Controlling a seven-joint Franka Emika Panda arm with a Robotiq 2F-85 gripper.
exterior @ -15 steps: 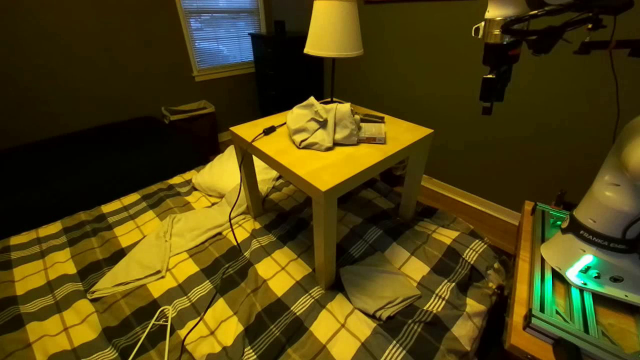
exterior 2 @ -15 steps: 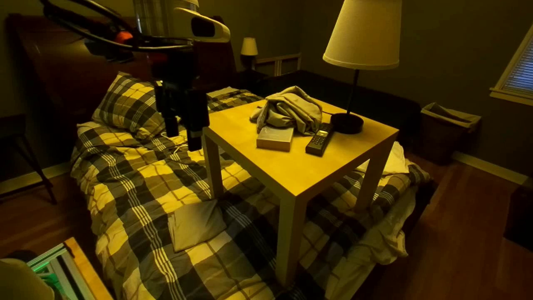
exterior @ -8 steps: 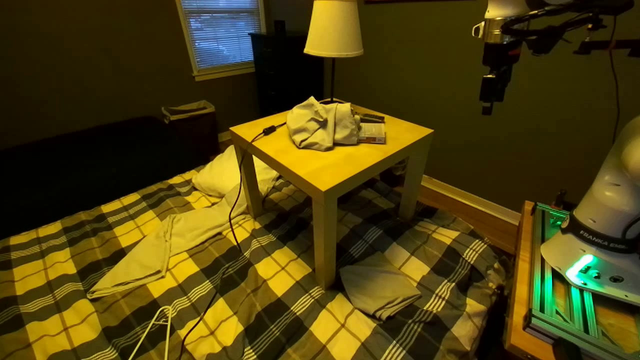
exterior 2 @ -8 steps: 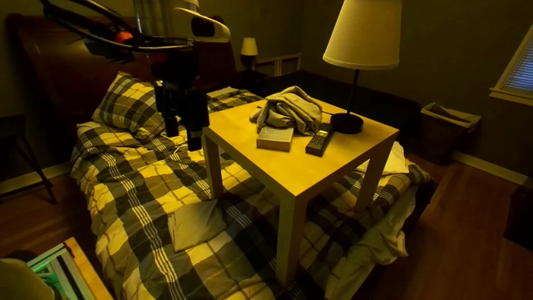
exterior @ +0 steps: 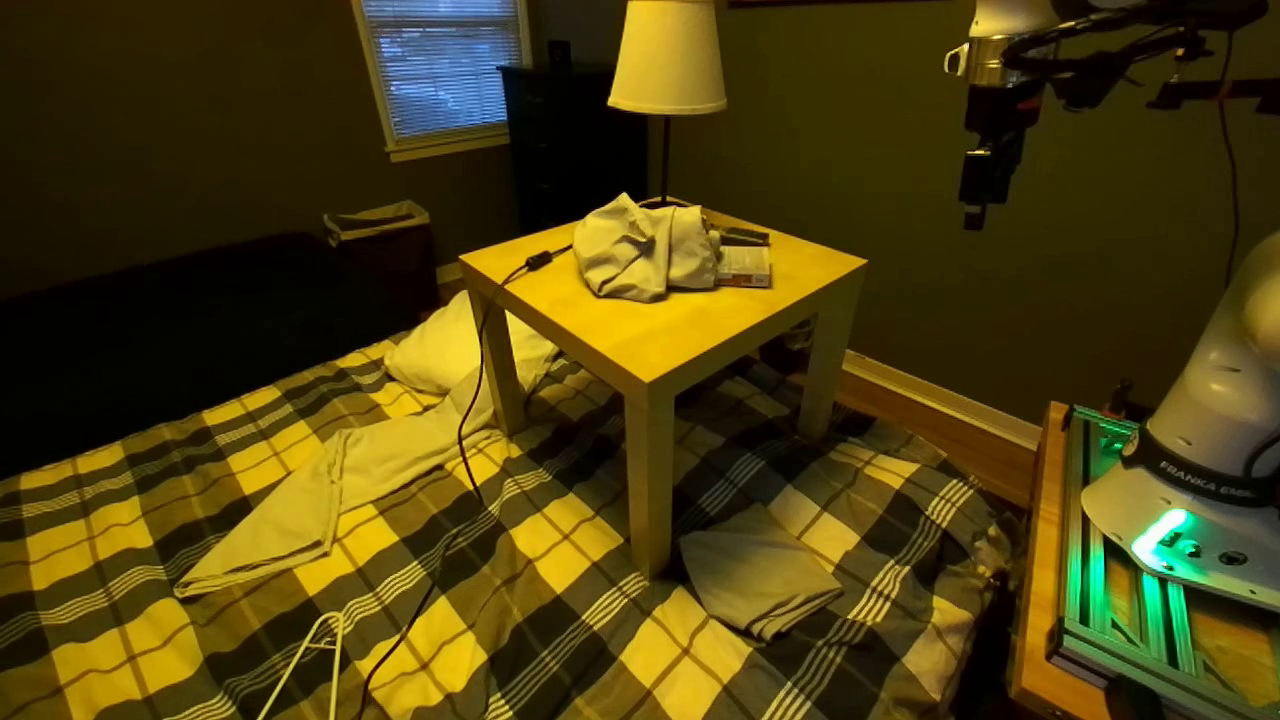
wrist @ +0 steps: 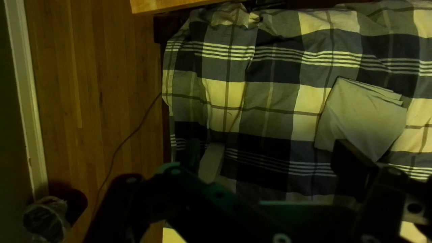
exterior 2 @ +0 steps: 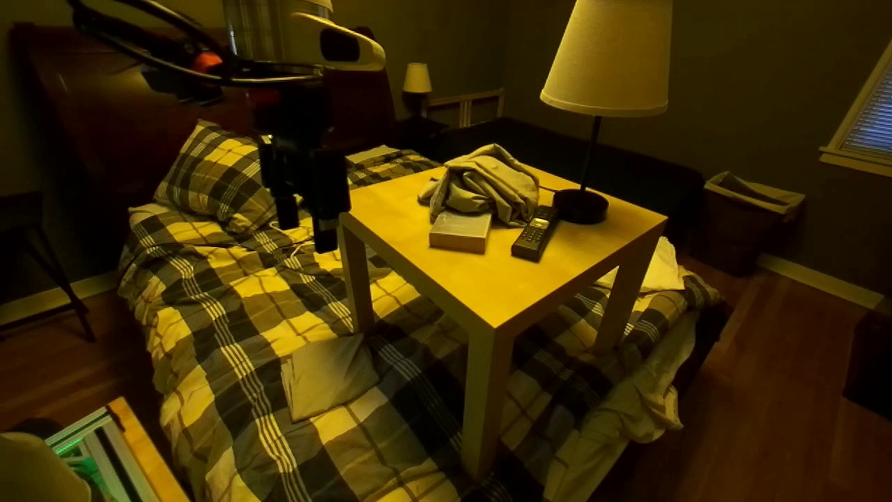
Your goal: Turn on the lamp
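Your gripper [exterior 2: 306, 231] hangs with its jaws apart; in an exterior view, a wide gap separates it from the edge of the table [exterior: 650, 335]. You can read "FRANKA" on the arm's base [exterior: 1195, 478]. The lamp [exterior 2: 603, 84] stands on the table (remote [exterior 2: 535, 236] just beside it), with a crumpled cloth [exterior 2: 486, 183] and a box [exterior 2: 459, 233] nearby.
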